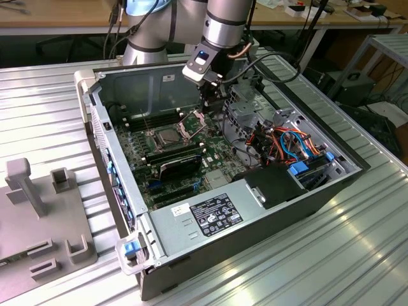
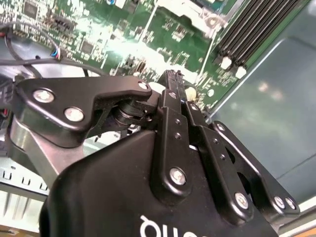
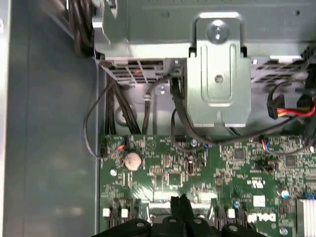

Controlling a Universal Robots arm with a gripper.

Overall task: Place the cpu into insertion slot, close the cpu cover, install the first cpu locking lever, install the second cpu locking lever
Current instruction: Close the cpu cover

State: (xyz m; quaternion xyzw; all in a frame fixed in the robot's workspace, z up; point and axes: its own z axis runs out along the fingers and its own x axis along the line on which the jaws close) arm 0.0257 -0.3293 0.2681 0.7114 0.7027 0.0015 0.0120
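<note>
The cpu [image 1: 167,135] is a small, flat square with a shiny grey top. It lies flat in the insertion slot [image 1: 157,135], a dark square bed with a silver edge, on the green board [image 1: 210,150] inside the open computer case [image 1: 159,83]. The cpu cover [image 1: 191,120] is a thin metal frame with a brownish shine. It looks tipped up at the side of the chip that is nearer the jaws, not lying down over it. The gripper [image 1: 205,108] hangs inside the case on the end of the arm. In both wrist views its two black fingers are pressed tight together at the gripper [image 2: 170,76] [image 3: 180,200], and nothing shows between them. The jaws hold nothing. The cpu is lower than the jaws and off to the exterior view's left of them, close by but not touching. The raised cover sits between the jaws and the chip, just beside the fingertips; I cannot tell if they touch it. In the second wrist view the long black memory slots [image 2: 252,29] lie past the fingertips. In the first wrist view a round silver battery [image 3: 132,160] sits on the board beyond the tips.
</note>
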